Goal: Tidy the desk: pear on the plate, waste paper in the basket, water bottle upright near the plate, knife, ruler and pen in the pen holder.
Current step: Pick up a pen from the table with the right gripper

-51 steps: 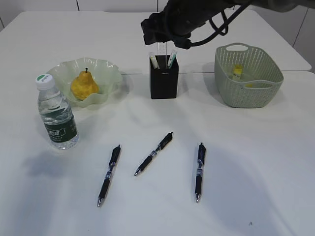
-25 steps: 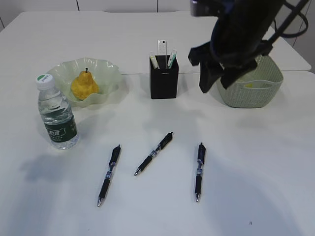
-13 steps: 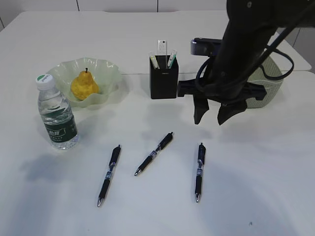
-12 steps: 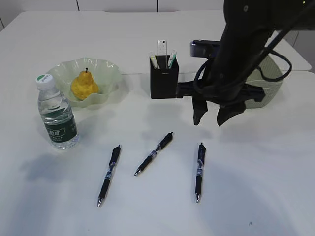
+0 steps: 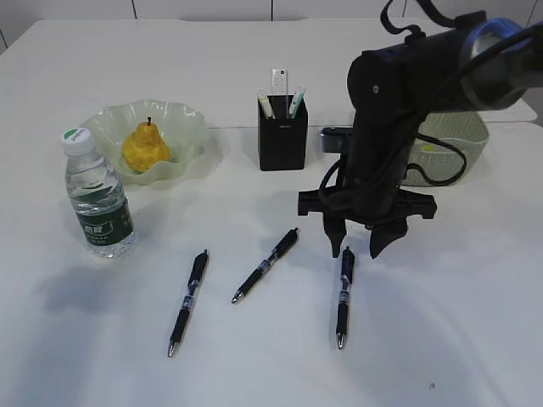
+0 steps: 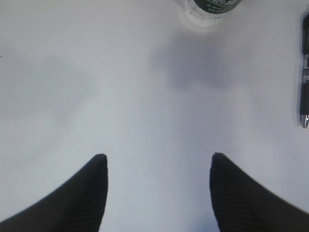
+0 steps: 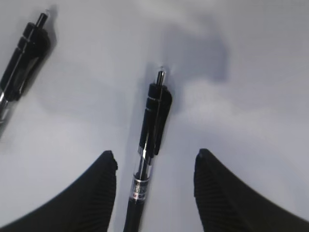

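So far the pear (image 5: 145, 146) sits on the plate (image 5: 188, 127), the bottle (image 5: 97, 201) stands upright beside it, and the holder (image 5: 282, 134) already has a few items in it, while three pens lie loose on the bench (image 5: 475, 322). My right end effector (image 5: 363, 241) hangs spread and empty astride the top of the rightmost pen (image 5: 343, 295). My left end effector (image 6: 158, 159) is also apart, holding nothing.

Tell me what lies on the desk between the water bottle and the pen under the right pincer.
Between the water bottle and the pen under the right pincer lie two more pens on bare desk, seen in the exterior view.
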Motion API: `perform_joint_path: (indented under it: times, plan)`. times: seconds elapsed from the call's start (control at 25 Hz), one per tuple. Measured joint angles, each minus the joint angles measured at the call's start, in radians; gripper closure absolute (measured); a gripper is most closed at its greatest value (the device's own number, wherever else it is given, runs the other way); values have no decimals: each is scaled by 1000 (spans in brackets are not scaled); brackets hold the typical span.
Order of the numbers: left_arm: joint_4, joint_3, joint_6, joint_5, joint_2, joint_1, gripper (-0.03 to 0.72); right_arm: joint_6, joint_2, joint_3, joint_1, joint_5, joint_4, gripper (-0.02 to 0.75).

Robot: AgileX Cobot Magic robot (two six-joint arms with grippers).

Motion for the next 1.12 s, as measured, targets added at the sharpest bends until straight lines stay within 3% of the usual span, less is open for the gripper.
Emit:
perform_joint_path:
  times: [1.12]
  plan:
    - [0,0,0,-29,0,0,222,54,88,0,0,-93,4,349]
